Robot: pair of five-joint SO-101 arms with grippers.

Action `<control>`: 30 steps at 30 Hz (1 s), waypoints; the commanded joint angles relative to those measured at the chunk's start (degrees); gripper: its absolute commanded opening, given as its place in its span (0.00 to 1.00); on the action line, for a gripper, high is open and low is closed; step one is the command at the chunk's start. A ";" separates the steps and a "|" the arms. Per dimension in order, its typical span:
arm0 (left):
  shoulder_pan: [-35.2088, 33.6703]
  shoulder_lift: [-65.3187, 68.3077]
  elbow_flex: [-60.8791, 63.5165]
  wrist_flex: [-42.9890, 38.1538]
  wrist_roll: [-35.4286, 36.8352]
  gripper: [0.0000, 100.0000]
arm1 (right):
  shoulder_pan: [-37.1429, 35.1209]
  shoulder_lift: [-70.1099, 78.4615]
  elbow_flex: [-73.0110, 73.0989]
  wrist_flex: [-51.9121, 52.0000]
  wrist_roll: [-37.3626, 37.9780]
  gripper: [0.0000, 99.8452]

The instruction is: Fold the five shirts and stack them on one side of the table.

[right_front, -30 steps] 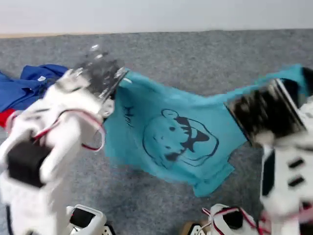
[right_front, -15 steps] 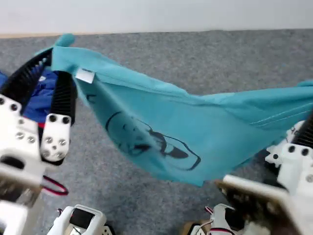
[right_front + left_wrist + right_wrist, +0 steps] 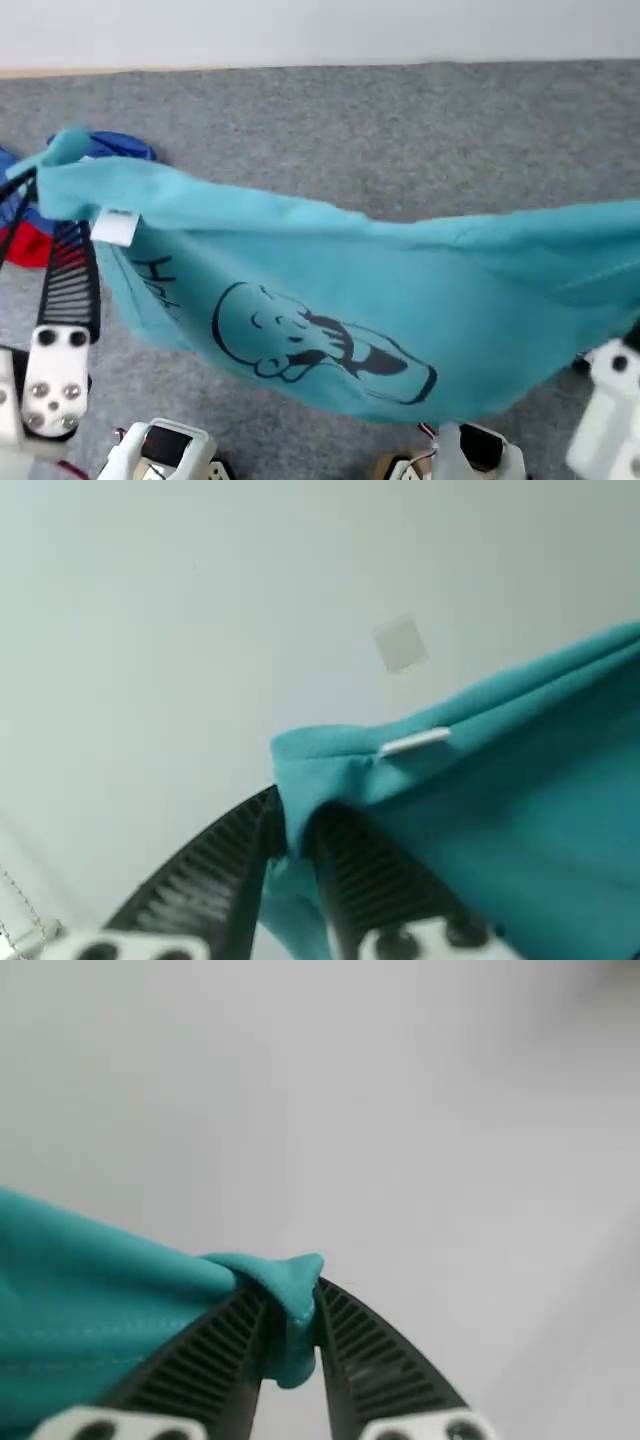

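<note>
Left gripper [image 3: 293, 820]: clamped tight on a bunched corner of the teal shirt [image 3: 350, 290], right beside its white tag [image 3: 117, 227].
Right gripper [image 3: 292, 1305]: pinching the opposite corner, with the fabric squeezed hard in its grip.
Teal shirt: up in the air, stretched wide between both arms, sagging in the middle, printed side facing the high camera.
Table [image 3: 420, 130]: grey, underneath the shirt.
Blue shirt [image 3: 118, 147]: crumpled at the far left, with a red cloth [image 3: 25, 245] against it.

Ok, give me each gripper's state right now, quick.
Left gripper: shut on one end of the teal shirt.
Right gripper: shut on the other end of it.
</note>
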 commanded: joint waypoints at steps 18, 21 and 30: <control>-0.44 -0.09 -2.42 11.96 -0.53 0.00 | 0.57 0.66 2.29 -0.75 2.55 0.01; -0.62 -0.53 -3.30 13.27 -0.53 0.00 | 0.57 0.66 2.37 -0.75 2.64 0.01; -3.34 -4.31 -0.22 14.15 -0.62 0.00 | 0.57 0.92 2.55 0.13 2.46 0.01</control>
